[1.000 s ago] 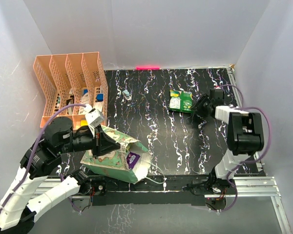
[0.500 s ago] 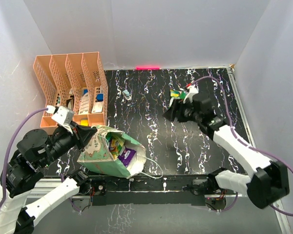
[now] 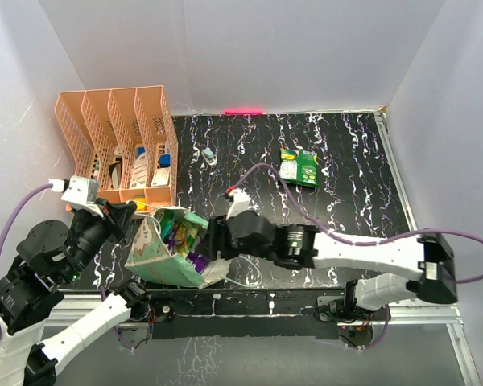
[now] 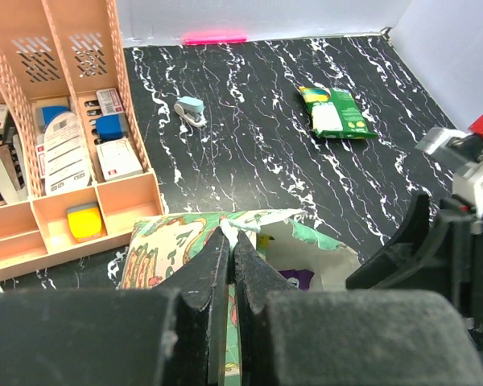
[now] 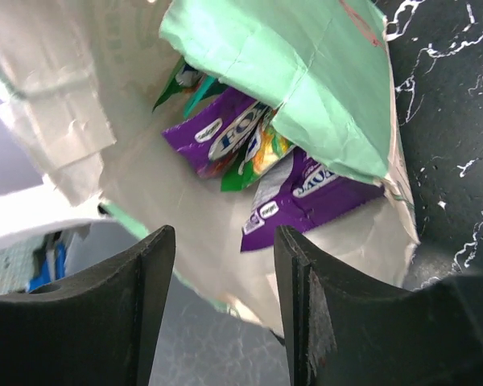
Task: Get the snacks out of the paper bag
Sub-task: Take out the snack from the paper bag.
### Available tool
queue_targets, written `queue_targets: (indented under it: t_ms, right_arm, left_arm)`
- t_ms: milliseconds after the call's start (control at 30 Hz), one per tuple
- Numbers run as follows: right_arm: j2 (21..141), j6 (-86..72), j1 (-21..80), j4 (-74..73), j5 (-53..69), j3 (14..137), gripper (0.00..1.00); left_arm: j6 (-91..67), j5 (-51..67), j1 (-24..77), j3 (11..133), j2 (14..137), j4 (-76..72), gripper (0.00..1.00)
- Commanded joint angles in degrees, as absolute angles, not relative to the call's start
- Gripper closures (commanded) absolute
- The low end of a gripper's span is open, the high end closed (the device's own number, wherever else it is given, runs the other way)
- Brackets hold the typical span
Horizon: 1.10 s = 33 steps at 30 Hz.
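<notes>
The left gripper (image 4: 232,241) is pinched together on a string handle of the paper bag (image 3: 163,259), holding its mouth up; the right gripper (image 5: 224,241) stands directly before that mouth, fingers apart and empty; the snacks lie inside, ahead of the right gripper, with a purple packet (image 5: 225,133) deep in the bag and a nearer purple packet (image 5: 310,193) at the lip; a green-and-white packet (image 3: 298,167) already lies on the desk (image 3: 346,209), well behind the right gripper. Probable faults: a finger catching the mint-green flap (image 5: 306,72) overhanging the entry, tearing the paper or pulling the handle out of the left pinch; glossy packets slipping, or two lifting together; the string handle (image 3: 253,283) snagging. Clearance: the mouth is narrow; the file rack (image 3: 117,145) stands just beyond the left gripper; the desk's near edge lies close under the bag; open desk extends behind the right gripper.
</notes>
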<state>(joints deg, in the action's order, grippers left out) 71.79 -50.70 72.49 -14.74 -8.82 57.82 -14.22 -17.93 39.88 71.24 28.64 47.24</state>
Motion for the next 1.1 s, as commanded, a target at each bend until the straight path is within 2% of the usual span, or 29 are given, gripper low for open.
queue_targets:
  t_ms: [0, 167, 667, 1067]
  right_arm:
    - [78.79, -57.87, 76.50, -19.17, -24.66, 66.97, 0.47]
    - [85.54, -63.91, 78.07, -24.64, -32.07, 72.46, 0.52]
    - [99.56, -67.52, 79.10, -26.12, -42.12, 82.61, 0.54]
    - [107.71, -80.85, 79.01, -32.96, -46.22, 87.61, 0.54]
  left_arm:
    - [-15.09, -21.97, 39.93, 72.42, 27.05, 46.99, 1.00]
    - [-15.38, -22.07, 39.95, 72.33, 26.29, 47.29, 1.00]
    - [-15.46, -20.71, 39.90, 72.58, 25.57, 47.92, 1.00]
    - [-15.82, -20.28, 39.92, 72.51, 24.99, 47.29, 1.00]
